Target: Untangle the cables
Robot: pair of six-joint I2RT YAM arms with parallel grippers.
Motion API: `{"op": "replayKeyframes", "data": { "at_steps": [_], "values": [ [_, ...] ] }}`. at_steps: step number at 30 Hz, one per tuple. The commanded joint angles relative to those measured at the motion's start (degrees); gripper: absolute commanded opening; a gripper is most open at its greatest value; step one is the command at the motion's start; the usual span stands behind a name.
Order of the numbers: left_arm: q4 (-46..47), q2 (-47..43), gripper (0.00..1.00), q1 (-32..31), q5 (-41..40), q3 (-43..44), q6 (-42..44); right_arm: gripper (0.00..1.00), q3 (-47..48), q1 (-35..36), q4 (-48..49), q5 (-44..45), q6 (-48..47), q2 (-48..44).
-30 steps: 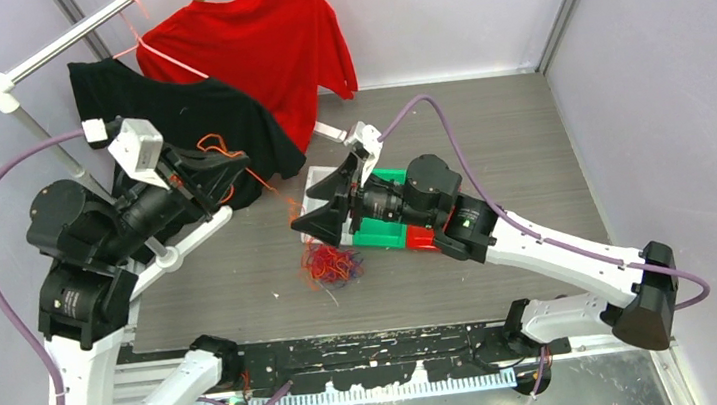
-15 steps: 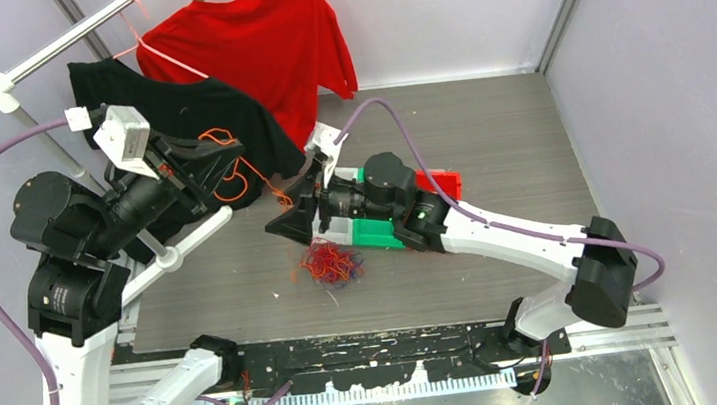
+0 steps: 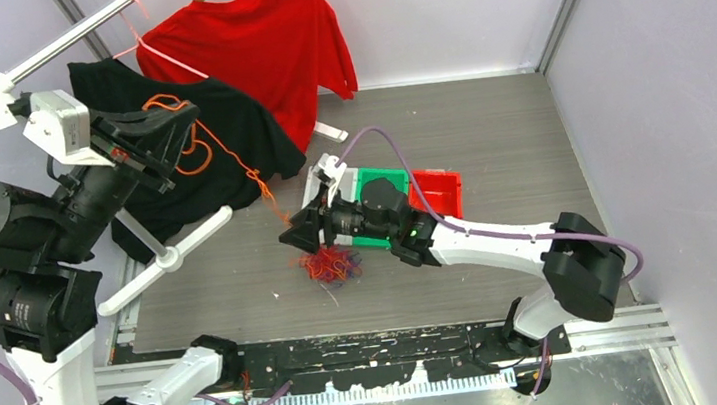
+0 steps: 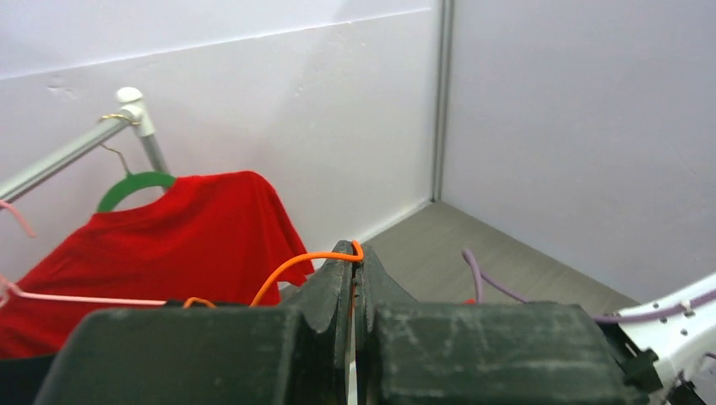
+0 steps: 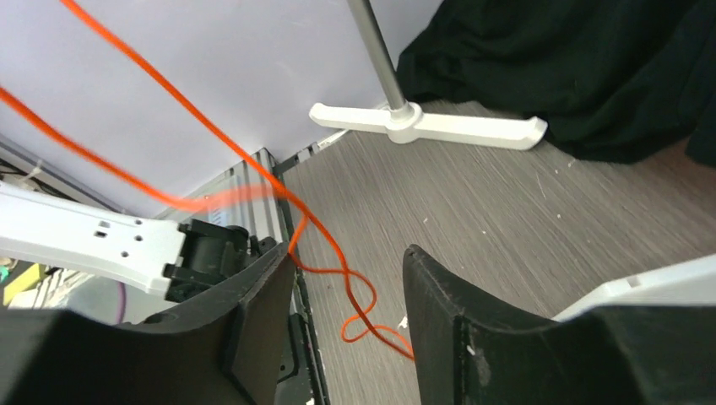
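Observation:
The cables [image 3: 331,264] lie as a small red, orange and blue-purple tangle on the grey table. One orange cable [image 3: 229,161] stretches from the tangle up and left to my left gripper [image 3: 183,120], which is raised in front of the black shirt. In the left wrist view the left gripper [image 4: 355,251] is shut on that orange cable [image 4: 291,270]. My right gripper [image 3: 300,237] is well above the table, above and to the left of the tangle. In the right wrist view the right gripper [image 5: 348,257] is open, and the orange cable [image 5: 355,291] loops loosely between its fingers [image 5: 431,278].
A red shirt [image 3: 253,48] on a green hanger and a black shirt [image 3: 226,126] hang from a rack [image 3: 47,54] at the back left. The rack's white foot [image 3: 174,252] rests on the table. Green [image 3: 377,180] and red [image 3: 439,189] bins stand behind the right arm.
The left gripper has lifted up and to the left, drawing the orange cable taut. The right arm has swung left and down towards the tangle, and its jaws have narrowed.

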Motion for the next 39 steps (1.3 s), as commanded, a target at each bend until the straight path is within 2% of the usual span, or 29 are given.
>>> {"op": "replayKeyframes", "data": {
  "at_steps": [1,5,12,17,26,34,39],
  "values": [
    [3.32,1.11,0.00,-0.09,-5.46,3.42,2.25,0.54,-1.30,-0.10,7.94,2.22,2.13,2.56],
    [3.82,2.41,0.00,-0.17,-6.67,6.98,3.91,0.54,-2.78,-0.08,10.00,2.92,3.32,4.71],
    [2.15,5.84,0.00,-0.17,-9.01,14.86,7.34,0.59,-6.09,-0.08,12.14,4.61,4.88,6.20],
    [2.27,5.44,0.00,-0.09,-7.96,13.39,6.84,0.60,-6.22,-0.01,13.84,3.56,6.53,6.23],
    [2.86,5.72,0.00,-0.09,-7.96,13.42,8.54,0.73,-2.39,1.74,12.38,2.27,3.61,5.10],
    [4.60,6.72,0.00,-0.09,-6.43,13.92,8.99,0.75,6.19,2.76,18.39,0.94,5.74,8.31],
    [5.66,7.16,0.00,-0.09,-5.36,14.61,9.62,0.76,11.89,3.63,18.22,-0.93,6.51,12.82]
  ]
}}
